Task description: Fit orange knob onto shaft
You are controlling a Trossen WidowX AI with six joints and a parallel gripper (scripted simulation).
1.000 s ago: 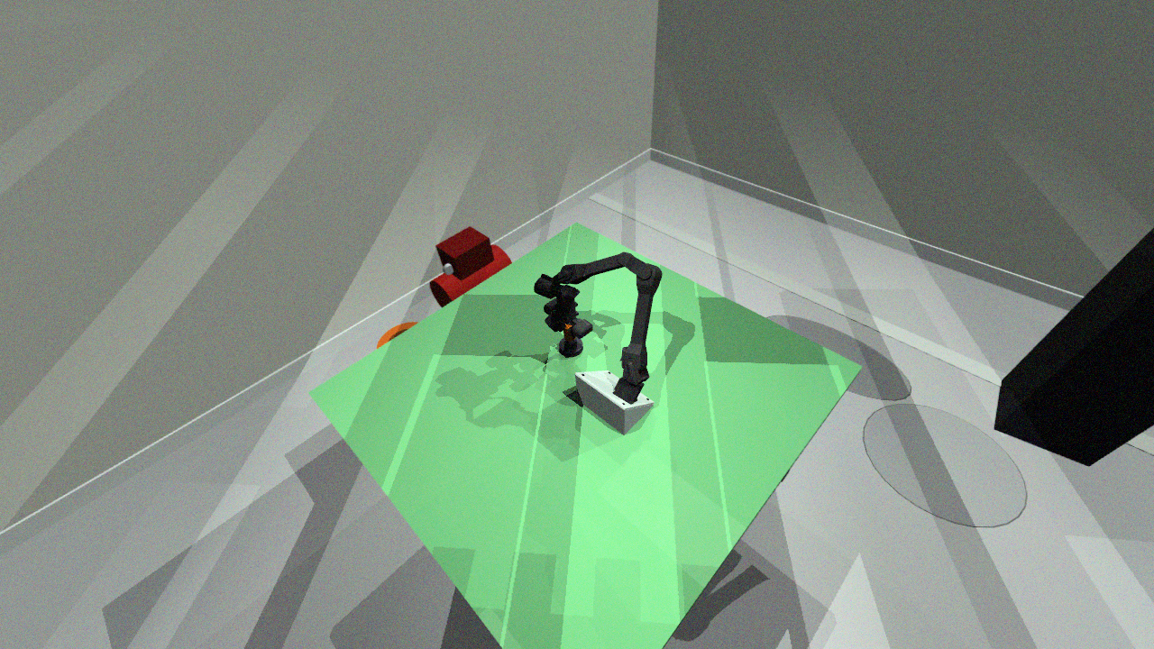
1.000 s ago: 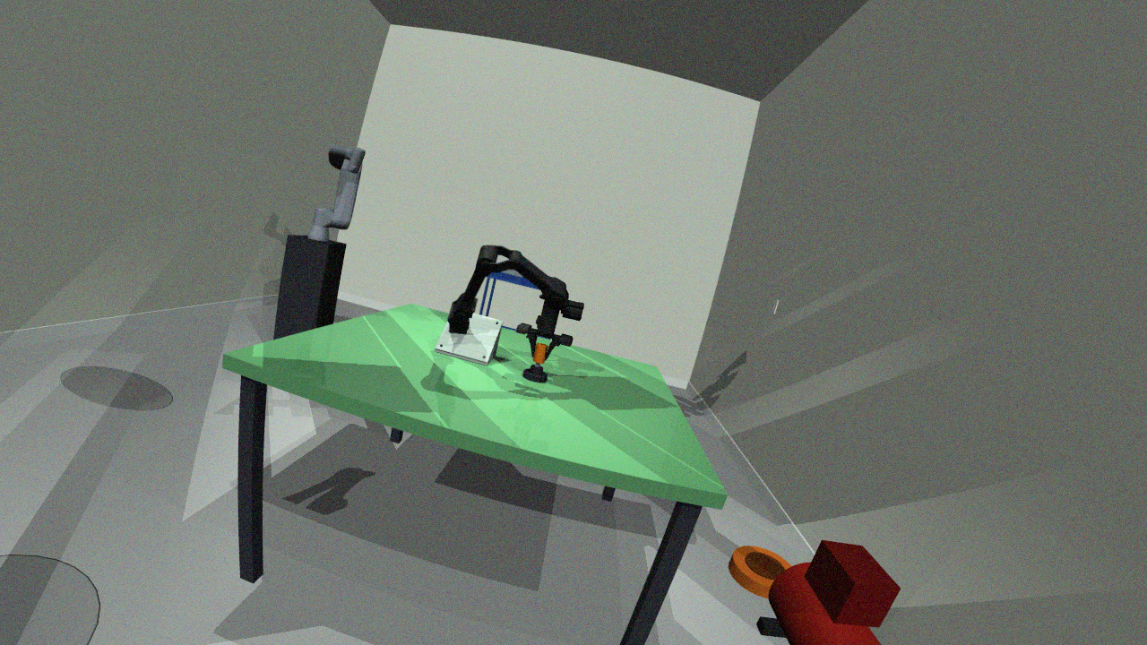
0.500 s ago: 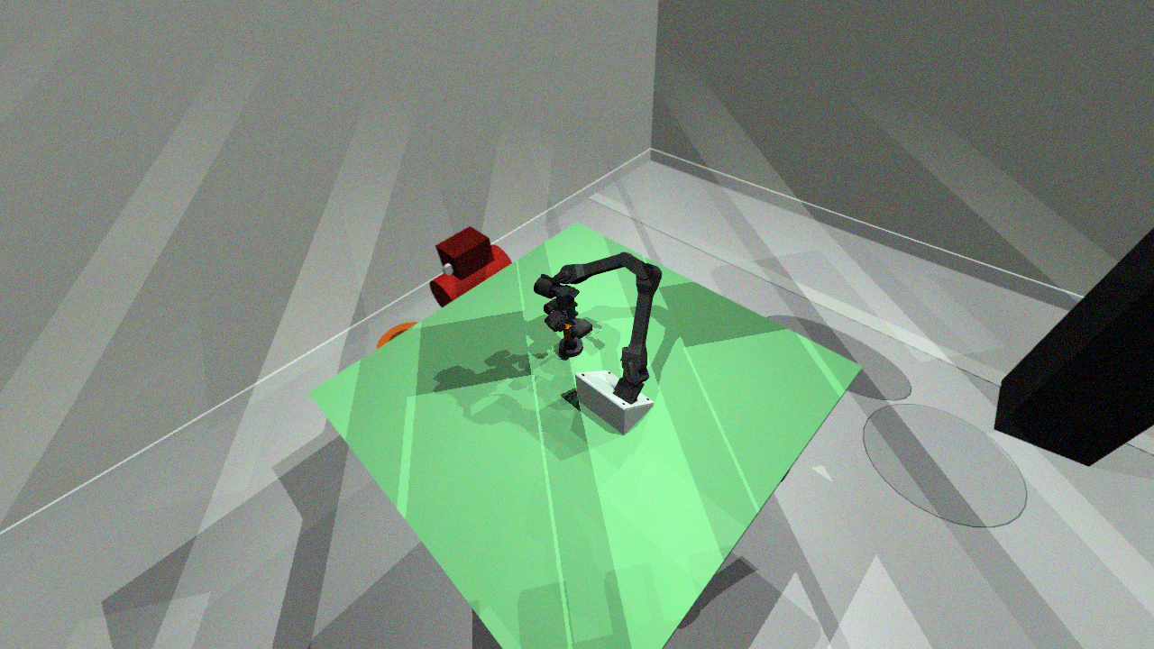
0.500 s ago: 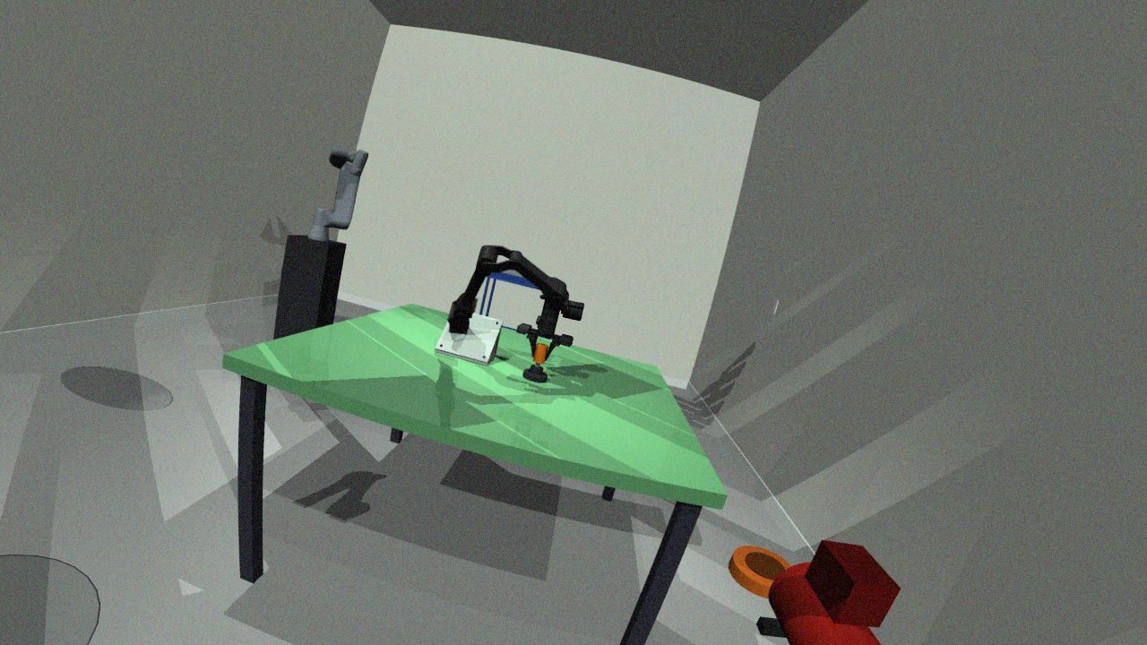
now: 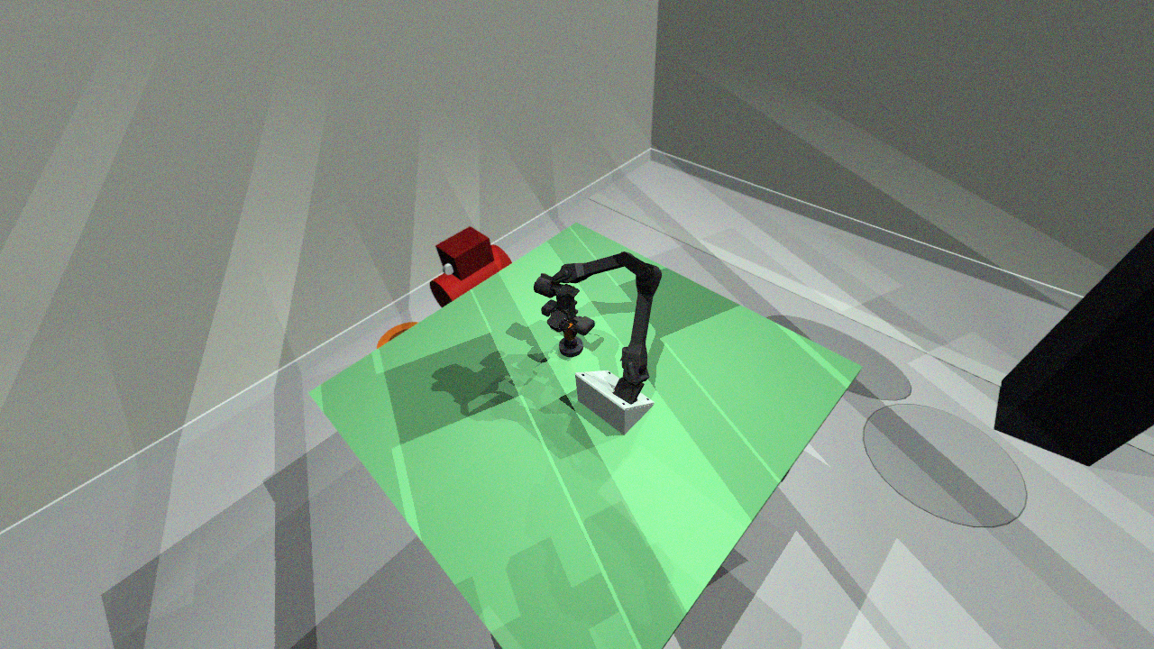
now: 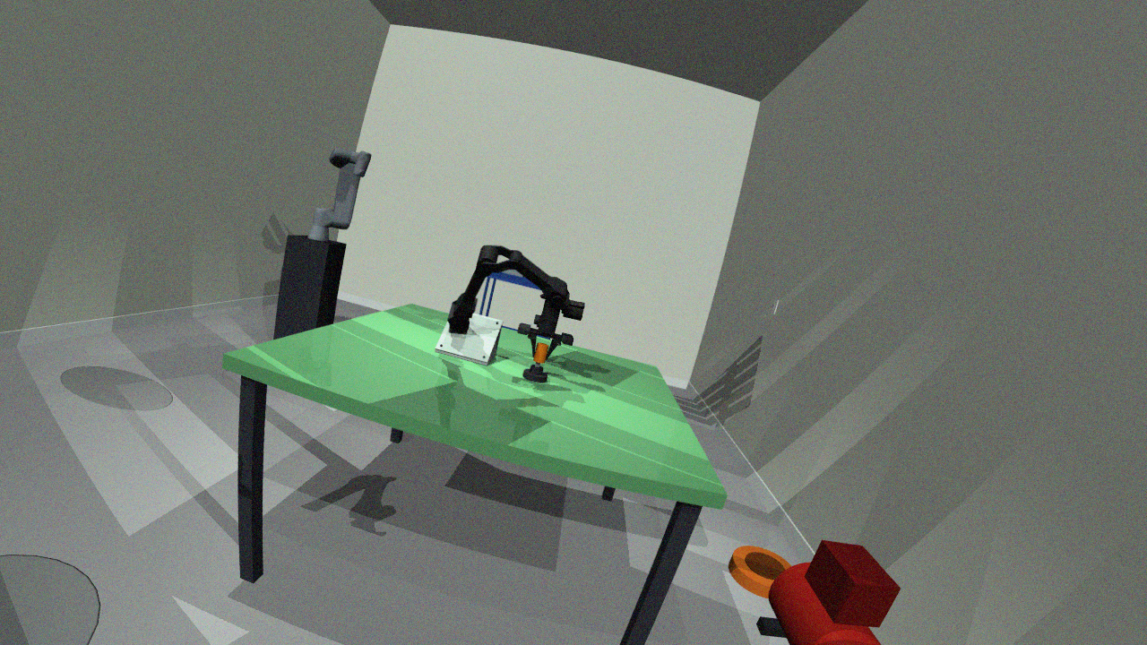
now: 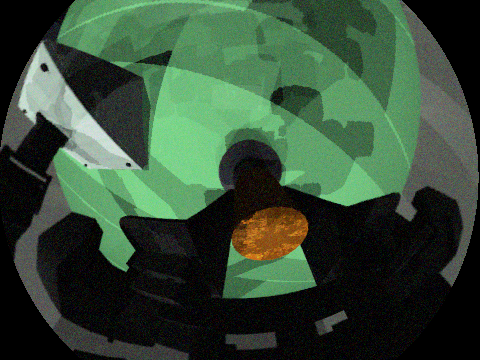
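The orange knob [image 5: 569,324] [image 6: 542,352] [image 7: 270,233] is held upright between the fingers of my gripper [image 5: 570,332] [image 6: 540,357] [image 7: 257,192], which is shut on it. The dark round pedestal [image 5: 572,351] [image 6: 535,376] [image 7: 228,167] stands on the table right below the knob. In the exterior view a small gap shows between the knob's lower end and the pedestal's base, with a narrow part there. The shaft's flat side and the knob's hole are hidden; I cannot tell whether they line up or whether the shaft tip is inside the hole.
A tilted white-topped block [image 5: 597,403] [image 6: 469,345] [image 7: 120,105] stands beside the pedestal, and the arm's base is on it. Both stand on the green table [image 5: 685,484] [image 6: 360,353]. A red object [image 5: 468,270] [image 6: 818,601] and an orange ring [image 6: 739,574] are off the table.
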